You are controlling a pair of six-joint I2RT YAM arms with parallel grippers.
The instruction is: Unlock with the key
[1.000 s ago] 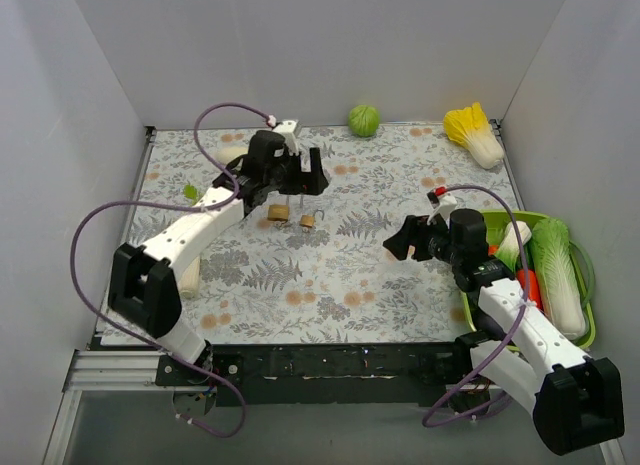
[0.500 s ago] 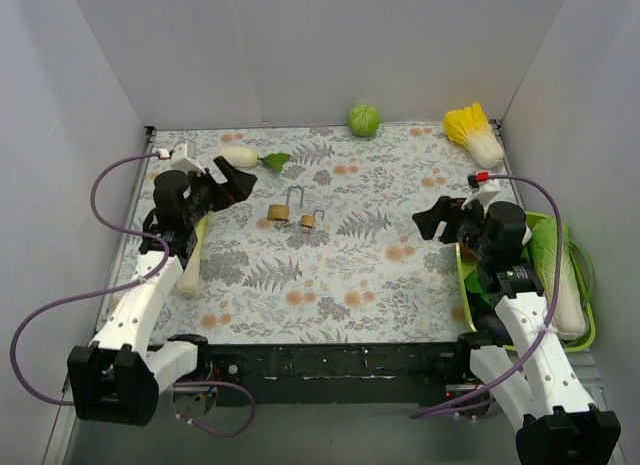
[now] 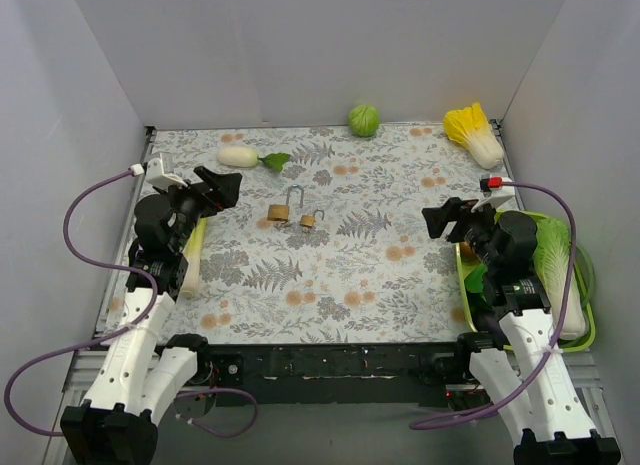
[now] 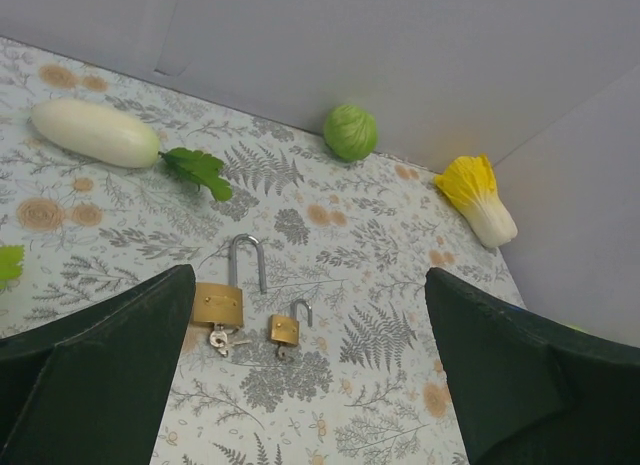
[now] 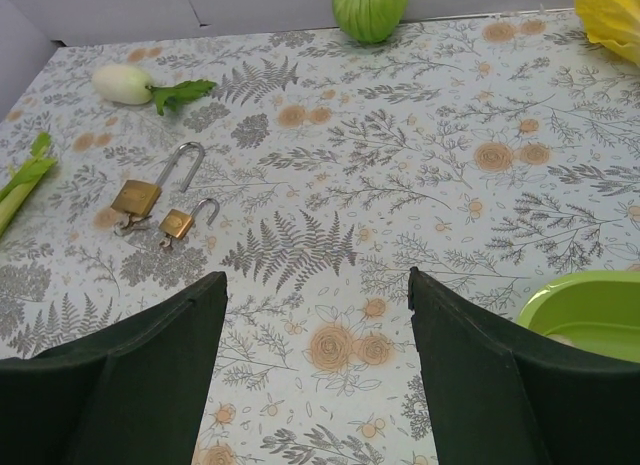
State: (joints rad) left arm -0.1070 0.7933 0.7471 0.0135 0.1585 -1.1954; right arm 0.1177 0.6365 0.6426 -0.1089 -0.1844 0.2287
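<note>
**Two padlocks mid-table, both grippers wide open and empty**

Table [image 3: 350,275]: fern-and-flower print cloth, grey walls on three sides.

Arms: one at each near corner, both raised above the cloth. Left gripper [image 3: 218,188] is over the left edge with its jaws spread wide and nothing between them. Right gripper [image 3: 443,218] is at the right side, just beside the basket, with its jaws also spread and empty. Both wrist views look between the fingers towards the locks, which lie well apart from either gripper.

Basket [image 5: 580,290]: lime green, at the right edge of the table, behind the right arm. A napa [image 3: 555,265] lies in it. The other contents are partly hidden by the arm.

Leek [image 3: 190,265]: lies along the left edge, under the left arm.

Radish [image 3: 238,156]: white, at the far left, with its green leaf pointing right.

Yellow cabbage [image 3: 475,133]: far right corner, near the wall.

Green cabbage [image 3: 364,119]: small and round, at the middle of the far edge.

Big padlock [image 4: 218,303]: brass, lying flat near the centre of the table, a little left and far of middle. Its long shackle points to the far wall, and one leg looks free of the body.

Small padlock [image 4: 284,329]: brass, just beside the big one on its right. The two do not touch. Its shackle is hooked up and looks open.

Key [image 4: 222,339]: silver, at the base of the big padlock on the near side. A smaller metal piece sits at the base of the small padlock, too tiny to make out.
</note>
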